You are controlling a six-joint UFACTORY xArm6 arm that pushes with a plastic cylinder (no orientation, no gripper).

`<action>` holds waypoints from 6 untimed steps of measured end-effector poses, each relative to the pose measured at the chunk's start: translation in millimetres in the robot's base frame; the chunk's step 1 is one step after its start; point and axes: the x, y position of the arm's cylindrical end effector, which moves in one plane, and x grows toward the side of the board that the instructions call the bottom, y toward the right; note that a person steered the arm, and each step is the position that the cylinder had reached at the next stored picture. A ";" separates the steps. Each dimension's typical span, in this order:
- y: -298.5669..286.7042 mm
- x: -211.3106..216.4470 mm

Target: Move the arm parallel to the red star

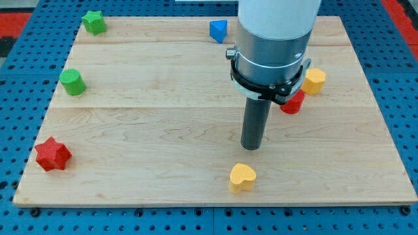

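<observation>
The red star (52, 155) lies near the board's lower left corner. My tip (251, 147) rests on the wooden board (150, 130) right of its middle, far to the right of the red star and at about the same height in the view. A yellow heart (242, 177) lies just below my tip. A red block (293, 102) sits partly hidden behind the arm's grey body, up and right of my tip.
A green star (94, 22) is at the top left corner. A green cylinder (73, 82) is at the left edge. A blue block (218, 30) is at the top middle. A yellow block (314, 81) is at the right.
</observation>
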 end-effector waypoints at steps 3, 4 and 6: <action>0.0 6.4; -0.1 6.4; -7.2 3.0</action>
